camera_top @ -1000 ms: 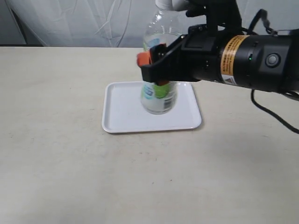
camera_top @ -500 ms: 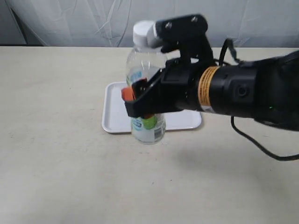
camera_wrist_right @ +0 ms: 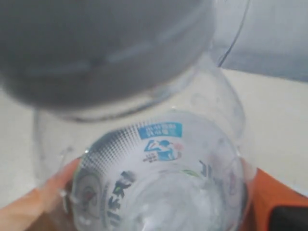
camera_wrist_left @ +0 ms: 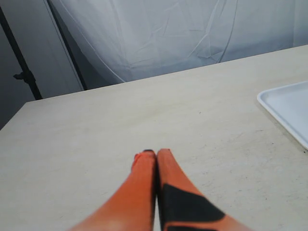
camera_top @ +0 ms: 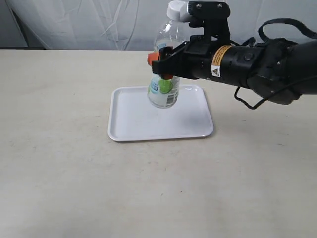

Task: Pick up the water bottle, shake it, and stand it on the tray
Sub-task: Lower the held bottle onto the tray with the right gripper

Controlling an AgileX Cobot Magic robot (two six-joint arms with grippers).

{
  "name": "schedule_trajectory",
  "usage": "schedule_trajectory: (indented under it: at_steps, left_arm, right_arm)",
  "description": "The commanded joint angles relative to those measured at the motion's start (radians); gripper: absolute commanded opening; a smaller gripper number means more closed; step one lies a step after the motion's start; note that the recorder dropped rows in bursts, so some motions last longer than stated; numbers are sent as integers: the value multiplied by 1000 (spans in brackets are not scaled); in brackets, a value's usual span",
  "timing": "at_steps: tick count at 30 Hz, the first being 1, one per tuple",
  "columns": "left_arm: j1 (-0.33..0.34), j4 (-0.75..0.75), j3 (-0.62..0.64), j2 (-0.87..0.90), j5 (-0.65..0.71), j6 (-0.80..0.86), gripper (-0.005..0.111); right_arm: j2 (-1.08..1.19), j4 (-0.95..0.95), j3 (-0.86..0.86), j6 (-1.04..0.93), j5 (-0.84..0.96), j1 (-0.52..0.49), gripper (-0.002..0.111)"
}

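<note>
The water bottle (camera_top: pixel 163 89) is a clear plastic one with a white cap and a green-and-white label. It hangs in the air above the far part of the white tray (camera_top: pixel 129 124), tilted a little. My right gripper (camera_top: pixel 161 67) is shut on its middle, orange fingers on either side. The right wrist view is filled by the water bottle (camera_wrist_right: pixel 159 178), seen from the cap end, with an orange finger (camera_wrist_right: pixel 33 204) at each flank. My left gripper (camera_wrist_left: pixel 156 153) is shut on nothing, over bare table, and is not seen in the exterior view.
The tray lies on a beige table (camera_top: pixel 59 173) with a white curtain (camera_top: pixel 89 25) behind it. A corner of the tray (camera_wrist_left: pixel 288 108) shows in the left wrist view. A black cable (camera_top: pixel 257 96) hangs from the right arm.
The right arm has swung the bottle about: over the tray a second ago, out over the tray's front-left edge half a second ago, now back and lower over the far part.
</note>
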Motion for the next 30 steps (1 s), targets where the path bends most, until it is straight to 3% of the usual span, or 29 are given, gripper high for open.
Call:
schedule_trajectory:
  at_steps: [1,16,28,29,30]
  left_arm:
    - [0,-2,4,-5,-13,-1,0]
    - [0,-2,4,-5,-13,-1,0]
    - [0,-2,4,-5,-13,-1,0]
    - [0,-2,4,-5,-13,-1,0]
    - [0,-2,4,-5,-13,-1,0]
  right_arm:
    - [73,241,-5,-253,-243,7,-1]
    - [177,275,-5,-377,-251,7,-1]
    - [179,294,-5,-432,-156,7,-1]
    - [179,294,-5,-443,-156,7,1]
    - [179,294,-5,-460,-156,7,10]
